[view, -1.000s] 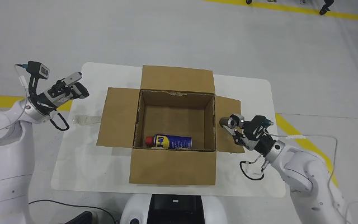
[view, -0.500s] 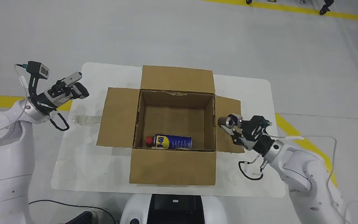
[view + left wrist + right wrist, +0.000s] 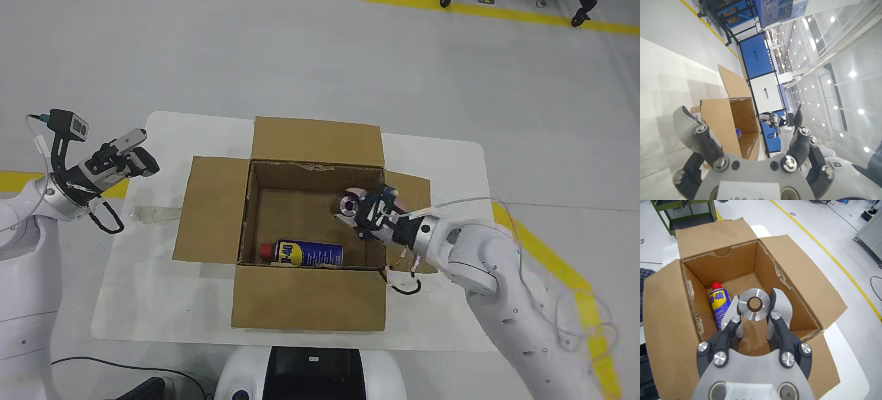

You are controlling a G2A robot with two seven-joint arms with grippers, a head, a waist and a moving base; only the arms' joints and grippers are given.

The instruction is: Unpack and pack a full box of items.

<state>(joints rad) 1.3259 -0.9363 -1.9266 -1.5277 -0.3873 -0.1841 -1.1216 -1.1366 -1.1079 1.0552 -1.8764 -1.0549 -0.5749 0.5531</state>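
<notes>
An open cardboard box stands mid-table, flaps spread. A blue and yellow spray can with a red cap lies on its floor by the near wall. My right gripper hangs over the box's right side, shut on a silver roll with a brown core. In the right wrist view the roll sits between the fingers of the gripper, above the box floor and beside the can. My left gripper stands open and empty off the table's far left corner, seen close up.
The white table has bare room on both sides of the box. A clear plastic strip lies left of the box. A green cart stands on the floor beyond the table.
My right arm has swung left from beside the box's right flap to over the box's inside, carrying the silver roll. The left arm has kept still.
</notes>
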